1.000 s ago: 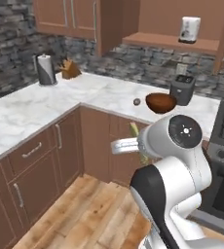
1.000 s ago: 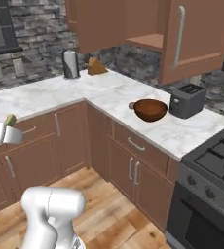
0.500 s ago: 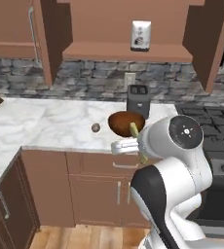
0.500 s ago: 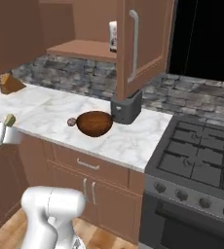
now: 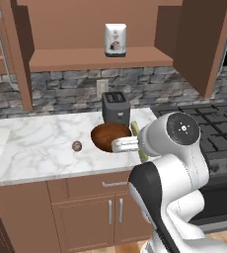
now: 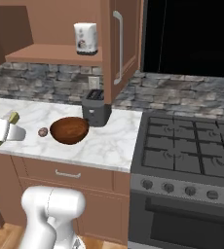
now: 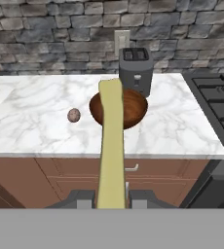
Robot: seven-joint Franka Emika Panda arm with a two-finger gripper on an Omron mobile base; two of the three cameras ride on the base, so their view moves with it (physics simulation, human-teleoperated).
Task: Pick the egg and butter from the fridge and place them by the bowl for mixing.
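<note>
The butter (image 7: pixel 111 146) rises from the claw (image 7: pixel 111 198) at bottom centre, overlapping the bowl (image 7: pixel 133 108); the egg (image 7: pixel 73 115) lies left.

Kitchen, as I see it — marble counter (image 6: pixel 109 146) over brown wooden cupboards (image 5: pixel 86 217), black toaster (image 6: pixel 95 108) on that counter, gas stove (image 6: pixel 192 151) right of it, stone backsplash (image 5: pixel 61 91) behind — shelf (image 5: pixel 95 58) above.

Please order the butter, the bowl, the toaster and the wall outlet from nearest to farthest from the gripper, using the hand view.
1. butter: clamped in the shut gripper, pointing forward.
2. bowl: on the counter ahead, behind the butter's tip.
3. toaster: behind the bowl, slightly right.
4. wall outlet: on the stone wall, farthest back.
</note>
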